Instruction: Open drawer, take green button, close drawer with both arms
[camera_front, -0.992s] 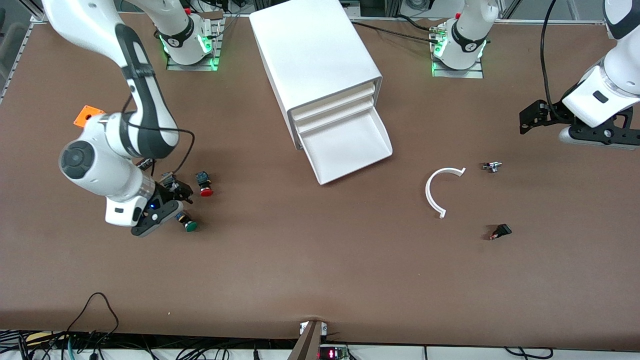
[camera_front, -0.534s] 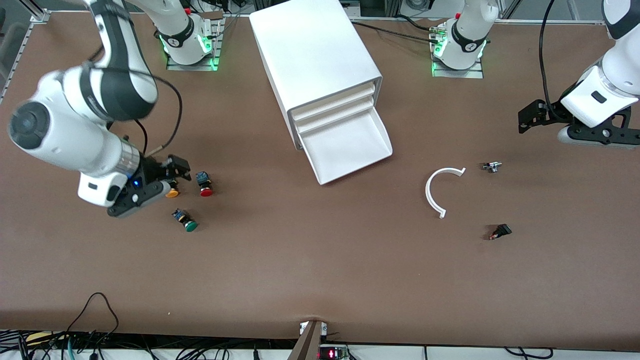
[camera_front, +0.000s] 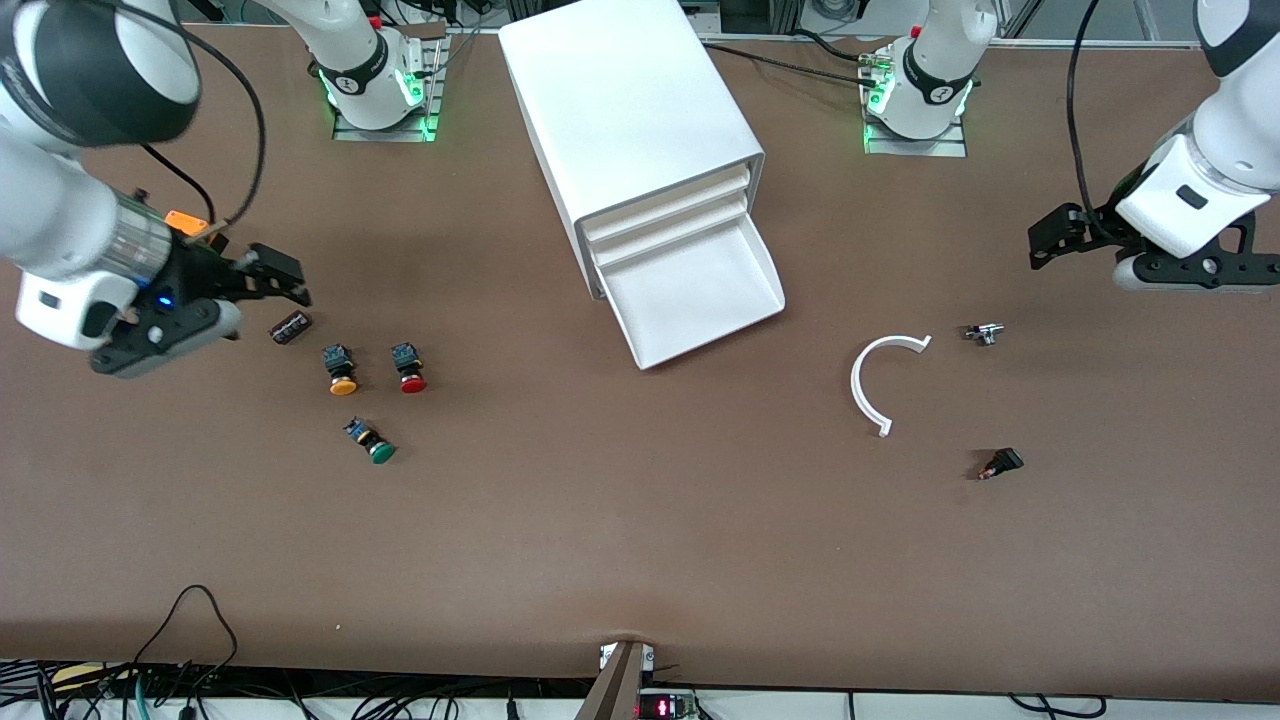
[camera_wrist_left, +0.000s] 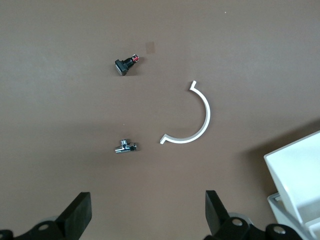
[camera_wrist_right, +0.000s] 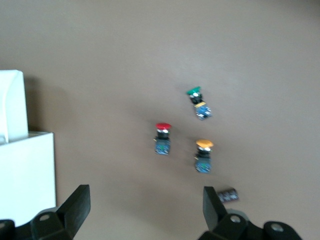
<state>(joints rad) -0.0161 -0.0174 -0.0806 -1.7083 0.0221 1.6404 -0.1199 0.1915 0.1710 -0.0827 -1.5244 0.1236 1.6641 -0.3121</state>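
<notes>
The white cabinet stands at the table's middle, near the bases. Its lowest drawer is pulled out and looks empty; its corner shows in the left wrist view. The green button lies on its side on the table, nearer to the front camera than the yellow and red ones; it also shows in the right wrist view. My right gripper is open and empty, up in the air over the table toward the right arm's end. My left gripper is open and empty, over the left arm's end.
A yellow-capped button and a red-capped button stand side by side. A small dark chip and an orange piece lie near the right gripper. A white curved strip, a small metal part and a small black part lie toward the left arm's end.
My right gripper has risen from beside the green button and drawn away toward the right arm's end. The green button stays on the table. The left arm has hardly moved.
</notes>
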